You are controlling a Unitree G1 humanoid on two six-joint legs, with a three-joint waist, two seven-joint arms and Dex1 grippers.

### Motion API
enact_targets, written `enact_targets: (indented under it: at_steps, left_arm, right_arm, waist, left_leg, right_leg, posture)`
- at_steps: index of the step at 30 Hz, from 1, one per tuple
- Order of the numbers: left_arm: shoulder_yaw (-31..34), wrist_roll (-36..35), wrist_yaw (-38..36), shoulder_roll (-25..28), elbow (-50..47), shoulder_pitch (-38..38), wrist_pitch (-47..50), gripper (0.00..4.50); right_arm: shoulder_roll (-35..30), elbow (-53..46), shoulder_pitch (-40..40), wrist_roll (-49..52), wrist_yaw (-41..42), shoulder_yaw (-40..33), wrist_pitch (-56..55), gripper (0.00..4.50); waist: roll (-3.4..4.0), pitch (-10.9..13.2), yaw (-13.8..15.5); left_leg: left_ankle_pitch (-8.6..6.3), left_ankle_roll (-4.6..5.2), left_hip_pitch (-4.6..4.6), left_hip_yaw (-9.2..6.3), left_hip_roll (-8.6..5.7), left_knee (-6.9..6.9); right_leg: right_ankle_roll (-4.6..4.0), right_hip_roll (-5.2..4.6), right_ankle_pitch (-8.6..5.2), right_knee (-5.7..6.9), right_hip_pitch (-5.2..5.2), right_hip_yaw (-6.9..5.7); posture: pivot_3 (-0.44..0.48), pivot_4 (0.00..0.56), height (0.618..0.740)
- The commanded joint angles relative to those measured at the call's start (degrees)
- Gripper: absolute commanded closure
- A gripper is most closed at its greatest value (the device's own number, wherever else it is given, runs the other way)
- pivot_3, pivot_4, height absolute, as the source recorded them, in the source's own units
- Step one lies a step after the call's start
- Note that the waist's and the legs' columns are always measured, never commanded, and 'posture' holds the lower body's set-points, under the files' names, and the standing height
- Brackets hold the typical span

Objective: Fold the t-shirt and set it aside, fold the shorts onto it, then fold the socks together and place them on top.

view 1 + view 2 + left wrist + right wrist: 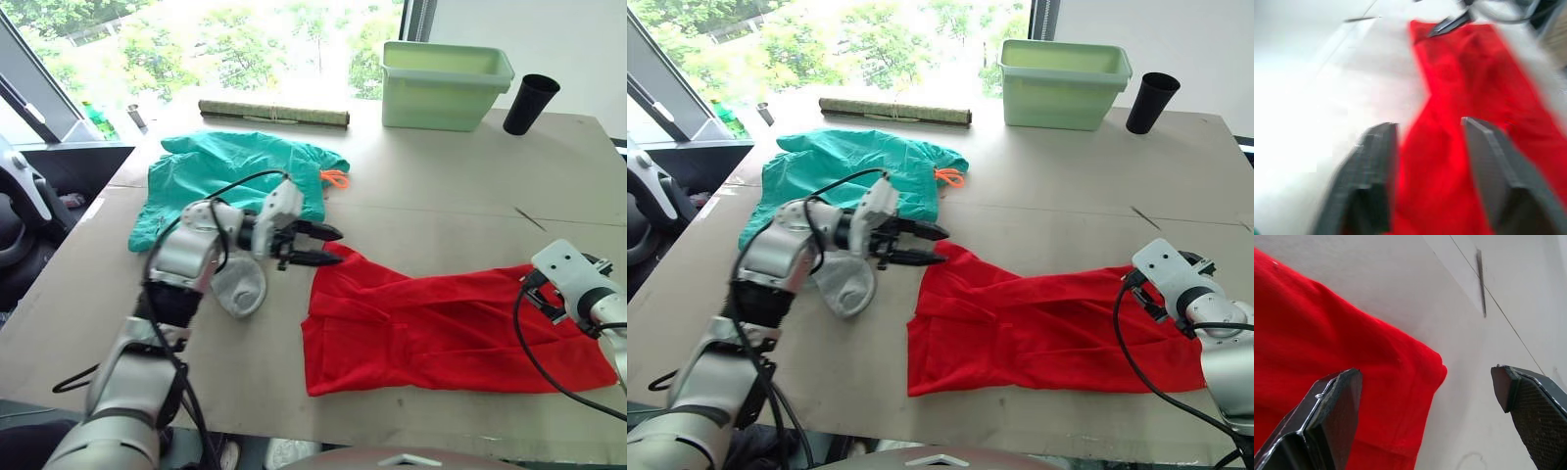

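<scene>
Red t-shirt (441, 328) lies crumpled across the near right of the bench (441, 211), partly folded over itself. Left end effector (328, 247) hovers with fingers spread at the shirt's far left corner, grasping nothing. Right end effector (1432, 396) sits released over the shirt's right edge, one finger above the fabric and the other above bare bench. Teal shorts (230, 176) lie far left with an orange drawstring (334, 179). Grey socks (239, 286) rest just near the left forearm. A green bin (443, 83) and black cup (530, 103) stand at the far right
</scene>
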Motion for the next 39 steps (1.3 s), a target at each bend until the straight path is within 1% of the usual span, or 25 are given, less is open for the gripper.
enact_targets:
  at_steps: [1,2,6,9,11,14,18,20,22,25,26,29,30,31,32,34,35,37,39]
  left_arm:
    - [-4.78,8.05,4.15,-2.09,1.29,0.77,-7.19,3.97]
    - [-5.74,9.49,5.33,-2.91,1.49,1.09,-7.96,4.48]
    - [-9.05,15.26,9.47,-5.20,3.87,1.60,-11.11,4.48]
    - [-9.15,19.21,15.61,-7.36,7.78,0.54,-9.25,4.48]
    - [-7.49,19.91,19.88,-8.96,10.54,-0.54,-5.99,4.48]
    - [-2.34,18.35,28.55,-11.49,15.49,-2.54,1.99,4.48]
    - [1.72,16.14,33.66,-14.40,17.31,-4.08,7.56,4.48]
    - [3.47,14.63,34.00,-15.54,17.01,-4.65,7.90,4.48]
    - [5.57,10.97,30.53,-15.79,14.69,-4.64,6.83,4.48]
    - [7.52,6.24,22.42,-13.63,11.77,-3.81,5.56,4.48]
    - [8.98,4.24,20.75,-12.71,10.92,-3.96,7.32,4.17]
    - [10.29,-2.78,9.96,-7.91,4.57,-2.90,13.44,3.07]
    - [10.26,-4.43,7.07,-6.19,2.42,-2.36,15.04,2.48]
    - [9.99,-5.18,5.18,-4.69,0.86,-1.84,15.66,2.00]
    - [9.77,-5.59,4.19,-3.71,-0.13,-1.50,16.03,2.00]
    - [7.86,-4.44,-0.18,-0.41,-2.37,0.38,12.66,2.00]
    - [7.21,-4.34,-2.09,1.16,-3.28,1.27,12.53,2.00]
    - [4.58,-1.67,-5.29,4.12,-3.48,3.45,8.42,2.00]
    - [2.62,0.38,-6.81,5.40,-2.79,4.67,4.54,2.00]
  right_arm:
    - [-0.90,-0.31,-1.41,-0.77,0.05,0.88,-0.19,0.00]
    - [-0.89,-0.19,-1.75,-0.78,0.16,1.24,0.06,0.00]
    - [-0.77,1.17,-3.25,-0.85,0.25,3.02,0.75,0.00]
    - [-1.59,2.26,-2.67,-2.01,0.01,4.24,1.23,0.00]
    - [-1.93,1.99,-1.64,-2.90,-0.50,4.06,2.19,0.00]
    - [-1.76,-0.92,3.08,-5.08,-2.44,1.42,4.32,0.00]
    - [-1.18,-1.22,5.29,-6.63,-4.47,0.39,3.40,0.00]
    - [-0.12,-2.21,4.75,-5.84,-4.45,-0.66,3.44,0.00]
    - [1.58,-4.96,4.04,-3.54,-3.19,-2.66,3.65,0.00]
    - [5.84,-10.41,3.15,2.65,0.69,-7.69,7.22,0.00]
    - [6.44,-12.12,3.21,4.09,1.78,-9.22,8.08,0.00]
    - [5.01,-15.96,4.19,6.54,4.55,-11.48,8.98,0.00]
    - [4.98,-17.20,4.17,8.05,5.70,-12.15,10.19,0.00]
    - [4.92,-18.06,4.14,9.20,6.48,-12.66,10.90,0.00]
    - [4.83,-18.60,4.12,9.98,6.91,-13.01,11.43,0.00]
    - [3.21,-19.11,4.89,10.74,8.37,-13.10,8.89,0.00]
    - [2.79,-19.56,5.42,11.74,9.47,-13.17,8.20,0.00]
    - [2.91,-20.44,7.59,14.54,12.54,-12.99,4.19,0.00]
    - [3.02,-20.50,9.08,15.68,13.45,-12.64,1.51,0.00]
  waist:
    - [-0.01,0.01,-0.08]
    - [-0.01,0.01,-0.06]
    - [-0.01,0.01,0.05]
    - [-0.05,-0.03,0.21]
    - [-0.07,-0.07,0.37]
    - [-0.22,-0.18,0.40]
    - [-0.37,-0.32,-0.19]
    - [-0.35,-0.33,-0.17]
    - [-0.35,-0.32,-0.14]
    - [-0.34,-0.30,-0.23]
    - [-0.32,-0.28,-0.19]
    - [-0.29,-0.25,-0.11]
    - [-0.29,-0.25,-0.12]
    - [-0.29,-0.25,-0.10]
    - [-0.29,-0.25,-0.07]
    - [-0.27,-0.24,0.10]
    - [-0.25,-0.23,0.14]
    - [-0.25,-0.23,0.12]
    - [-0.24,-0.22,0.15]
  left_leg:
    - [0.00,0.00,-0.02,0.01,0.02,-0.02]
    - [0.00,-0.01,-0.01,0.01,0.06,-0.04]
    - [0.01,-0.03,-0.01,-0.02,0.17,-0.04]
    - [-0.09,0.13,0.02,-0.03,0.17,-0.01]
    - [-0.14,0.23,0.01,-0.07,0.14,0.03]
    - [-0.15,0.27,0.02,-0.15,0.12,0.11]
    - [-0.13,0.23,0.04,-0.16,0.16,0.08]
    - [-0.11,0.19,0.08,-0.16,0.19,0.08]
    - [-0.09,0.17,0.09,-0.18,0.21,0.08]
    - [-0.07,0.11,0.02,-0.17,0.23,0.04]
    - [0.06,-0.12,0.00,-0.15,0.23,0.01]
    - [0.07,-0.14,-0.06,-0.17,0.23,-0.02]
    - [0.07,-0.15,-0.06,-0.16,0.22,-0.03]
    - [0.06,-0.15,-0.06,-0.16,0.22,-0.05]
    - [0.06,-0.15,-0.06,-0.17,0.22,-0.05]
    - [0.06,-0.15,-0.06,-0.16,0.20,-0.05]
    - [0.06,-0.15,-0.05,-0.17,0.18,-0.05]
    - [0.05,-0.14,-0.06,-0.16,0.17,-0.05]
    - [0.01,-0.08,-0.03,-0.17,0.19,-0.06]
  right_leg:
    - [-0.02,0.03,0.01,-0.01,-0.02,0.00]
    - [-0.03,0.04,0.01,-0.02,-0.03,0.00]
    - [-0.03,0.06,0.00,0.00,-0.05,-0.05]
    - [0.05,-0.01,-0.04,0.00,-0.02,-0.07]
    - [0.12,-0.07,-0.07,0.01,0.01,-0.12]
    - [0.21,-0.13,-0.07,0.02,0.08,-0.18]
    - [0.25,-0.07,-0.07,0.04,0.07,-0.16]
    - [0.25,-0.06,-0.08,0.10,0.07,-0.17]
    - [0.23,-0.05,-0.07,0.11,0.07,-0.19]
    - [0.17,-0.03,-0.04,0.11,-0.02,-0.17]
    - [0.03,-0.02,0.04,0.10,-0.04,-0.16]
    - [-0.06,0.00,0.07,0.05,-0.06,-0.19]
    - [-0.06,0.00,0.07,0.02,-0.06,-0.18]
    - [-0.06,0.00,0.07,-0.01,-0.06,-0.18]
    - [-0.06,0.00,0.07,-0.03,-0.05,-0.18]
    - [-0.06,-0.02,0.07,-0.03,-0.04,-0.18]
    - [-0.05,-0.03,0.06,-0.04,-0.04,-0.17]
    - [-0.06,-0.05,0.05,-0.06,-0.04,-0.18]
    - [-0.07,-0.04,0.05,-0.07,-0.03,-0.18]
  posture:
    - [0.000,0.150,0.740]
    - [0.000,0.150,0.740]
    - [0.000,0.150,0.740]
    - [0.000,0.150,0.740]
    - [0.000,0.150,0.740]
    - [0.000,0.150,0.740]
    - [0.000,0.150,0.740]
    - [0.000,0.150,0.740]
    - [0.000,0.150,0.740]
    - [0.000,0.150,0.740]
    - [0.000,0.150,0.740]
    - [0.000,0.150,0.740]
    - [0.000,0.150,0.740]
    - [0.000,0.150,0.740]
    - [0.000,0.150,0.740]
    - [0.000,0.150,0.740]
    - [0.000,0.150,0.740]
    - [0.000,0.150,0.740]
    - [0.000,0.150,0.740]
